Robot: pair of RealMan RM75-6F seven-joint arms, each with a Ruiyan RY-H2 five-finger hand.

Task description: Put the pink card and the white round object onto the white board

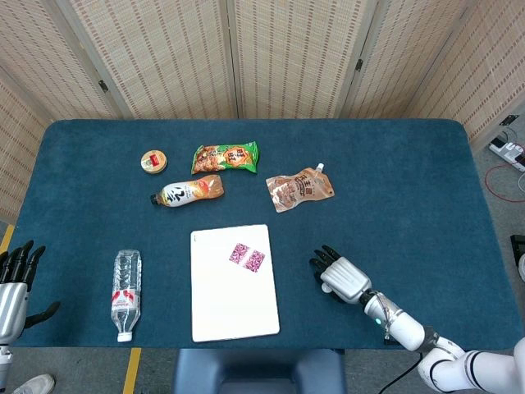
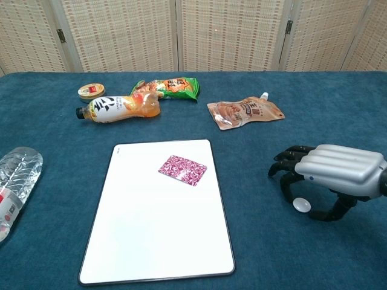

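Note:
The white board [image 1: 234, 295] [image 2: 158, 229] lies at the table's near middle. The pink patterned card [image 1: 248, 256] [image 2: 183, 170] rests flat on the board's upper part. Right of the board, the small white round object [image 2: 300, 205] [image 1: 326, 288] sits on the blue cloth. My right hand [image 2: 335, 169] [image 1: 340, 277] arches over it, dark fingers pointing down on its left and the thumb on its right; whether they touch it does not show. My left hand [image 1: 12, 283] hangs off the table's left edge, fingers apart and holding nothing; the chest view does not show it.
A clear water bottle [image 1: 125, 293] [image 2: 15, 178] lies at the near left. Further back are an orange drink bottle [image 1: 189, 191], a green snack bag [image 1: 225, 157], a small round tin [image 1: 152, 161] and a brown spouted pouch [image 1: 299, 189].

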